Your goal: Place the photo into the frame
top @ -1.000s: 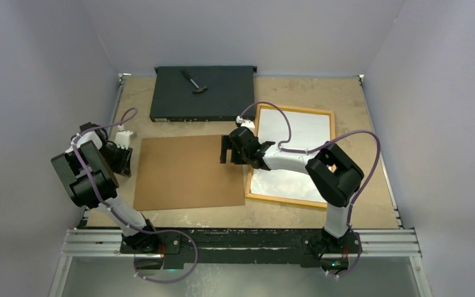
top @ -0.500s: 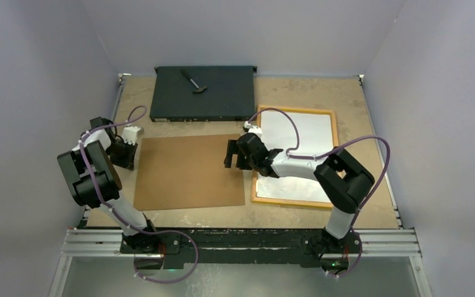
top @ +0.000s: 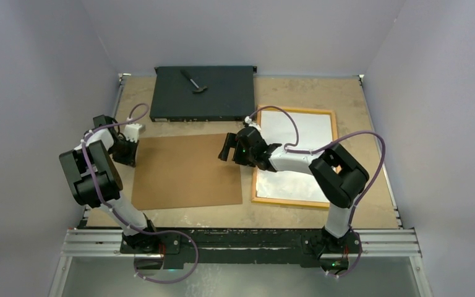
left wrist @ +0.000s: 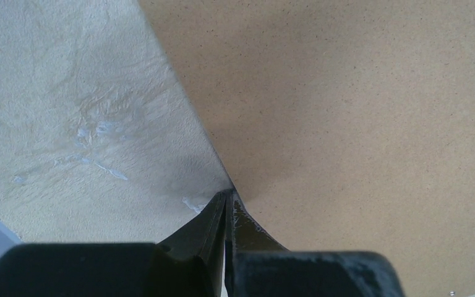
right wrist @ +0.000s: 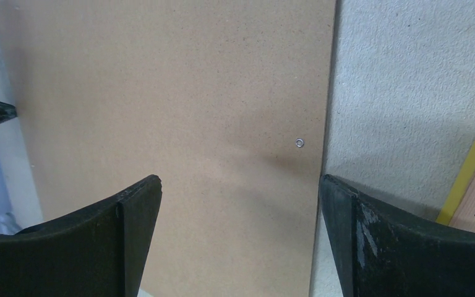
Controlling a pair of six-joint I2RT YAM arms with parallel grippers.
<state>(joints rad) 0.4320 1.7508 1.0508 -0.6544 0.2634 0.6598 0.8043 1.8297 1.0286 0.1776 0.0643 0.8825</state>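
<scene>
The frame (top: 333, 154), with a yellow-orange border, lies flat at the right. A white sheet (top: 300, 133) lies inside it; the photo's printed side shows nowhere. The brown backing board (top: 185, 172) lies flat left of the frame. My right gripper (top: 227, 148) is open and empty. In the right wrist view it (right wrist: 240, 180) straddles the board's (right wrist: 173, 93) right edge, with the frame's yellow border (right wrist: 470, 168) at the far right. My left gripper (top: 128, 150) is shut. In the left wrist view its tips (left wrist: 226, 197) touch the board's (left wrist: 359, 111) left edge.
A flat black box (top: 222, 102) stands at the back with a small hammer-like tool (top: 193, 81) on it. A small metal eyelet (right wrist: 299, 143) sits in the board near its right edge. Grey walls close in on three sides of the table (top: 309, 93).
The board has slid a little to the left and turned slightly. My left gripper has moved up to the board's left edge. My right gripper has shifted slightly toward the back.
</scene>
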